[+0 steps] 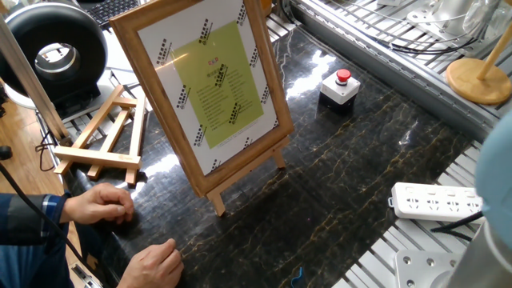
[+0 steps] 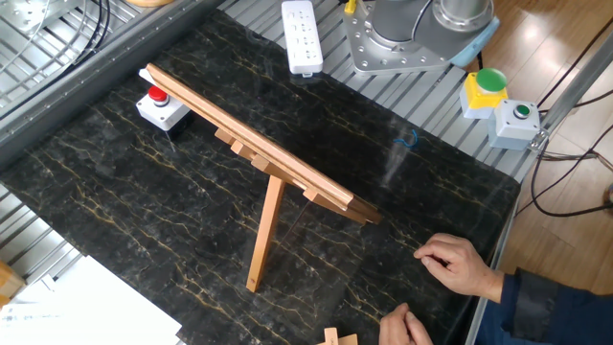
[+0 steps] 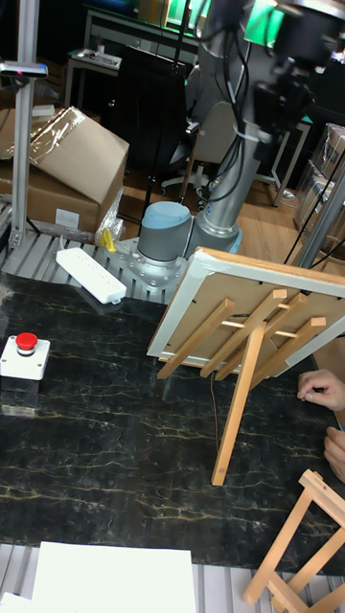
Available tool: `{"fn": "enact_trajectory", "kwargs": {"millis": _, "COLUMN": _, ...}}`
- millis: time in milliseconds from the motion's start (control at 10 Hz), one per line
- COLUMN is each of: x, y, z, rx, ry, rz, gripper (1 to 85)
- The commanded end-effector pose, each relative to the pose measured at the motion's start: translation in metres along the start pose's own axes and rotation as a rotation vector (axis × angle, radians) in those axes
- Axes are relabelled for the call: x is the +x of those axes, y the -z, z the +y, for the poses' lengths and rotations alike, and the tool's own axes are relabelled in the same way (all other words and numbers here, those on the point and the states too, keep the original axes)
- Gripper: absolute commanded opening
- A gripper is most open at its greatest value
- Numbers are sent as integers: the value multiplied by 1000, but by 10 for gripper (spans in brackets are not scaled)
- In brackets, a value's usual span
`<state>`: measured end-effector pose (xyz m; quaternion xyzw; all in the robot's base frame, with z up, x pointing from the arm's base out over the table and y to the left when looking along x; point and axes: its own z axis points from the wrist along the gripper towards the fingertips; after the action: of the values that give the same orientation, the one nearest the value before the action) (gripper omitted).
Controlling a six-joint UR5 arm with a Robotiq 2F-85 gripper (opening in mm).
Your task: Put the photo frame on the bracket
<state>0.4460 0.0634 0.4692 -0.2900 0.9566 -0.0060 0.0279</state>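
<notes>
Photo frame (image 1: 210, 84): sitting on bracket (image 3: 238, 378) at middle of dark marble desk (image 2: 124, 192), leaning back, long axis running up, printed face looking up toward arm's base. Bracket rear prop leg (image 2: 263, 233) bracing on desk behind. Gripper (image 3: 292, 84): hanging high above desk, well apart from frame, blurred; fingers' state cannot tell. Arm rising from grey base (image 2: 397, 38) at desk edge. Smaller easel (image 1: 104, 136) lying flat beside. Person's hands (image 1: 100, 204) resting near front edge.
</notes>
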Motion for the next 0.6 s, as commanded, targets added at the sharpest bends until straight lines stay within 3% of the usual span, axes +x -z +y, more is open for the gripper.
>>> {"fn": "enact_trajectory", "kwargs": {"millis": 0, "x": 19, "y": 3, "z": 3, "rx": -30, "ry": -232, "rz": -6, "gripper": 10}}
{"fn": "enact_trajectory", "kwargs": {"millis": 200, "x": 18, "y": 3, "z": 8, "rx": -47, "ry": -286, "rz": -5, "gripper": 10}}
{"fn": "enact_trajectory", "kwargs": {"millis": 500, "x": 25, "y": 0, "z": 0, "rx": -19, "ry": -278, "rz": 18, "gripper": 10}}
